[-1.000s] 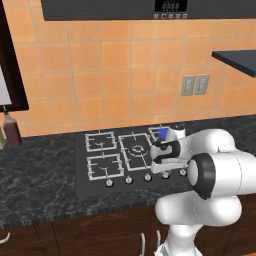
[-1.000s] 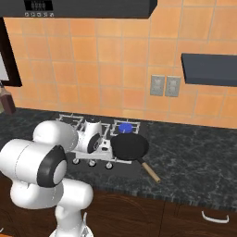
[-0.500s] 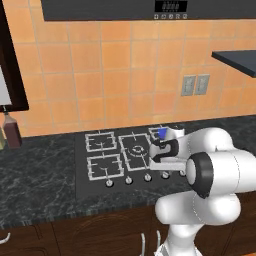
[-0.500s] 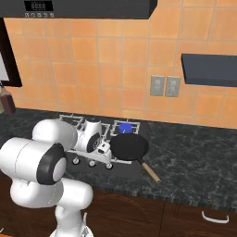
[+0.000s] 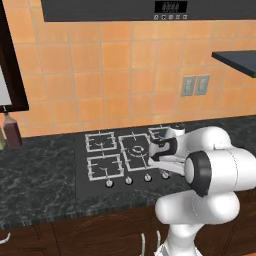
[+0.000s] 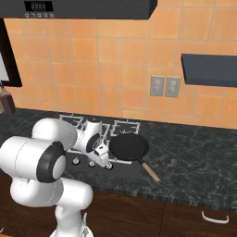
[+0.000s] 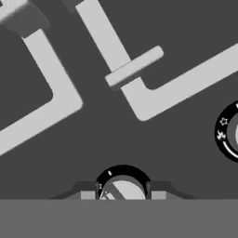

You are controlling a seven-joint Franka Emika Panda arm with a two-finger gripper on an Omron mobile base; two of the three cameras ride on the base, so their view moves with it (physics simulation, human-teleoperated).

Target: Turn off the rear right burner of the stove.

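Stove [image 5: 82, 170] is set flush in the dark marbled bench [image 5: 35, 195] in the left base view, its back edge near the orange tiled wall. Four silver knobs [image 5: 128, 180] are visible along its front edge. The rear right burner [image 5: 159, 133] sits at the back right, partly hidden by the white arm; no flame is visible. The end effector [image 5: 164, 173] is low over the right end of the knob row, its tip hidden by the arm. Open bench lies left of the stove; a dark bottle [image 5: 11, 131] stands at the far left.

Right base view: the end effector [image 6: 107, 165] points down at the stove's front edge, by the knobs. A black frying pan [image 6: 129, 147] covers the front right grate, its wooden handle reaching over the stove's right edge. The rear right burner [image 6: 126, 127] shows behind the pan. Bench to the right is open.

Hand view: the end effector [image 7: 122, 195] is open, one fingertip on each side of a round knob [image 7: 122, 189], not holding it. A second knob [image 7: 231, 132] is cut by the right edge.
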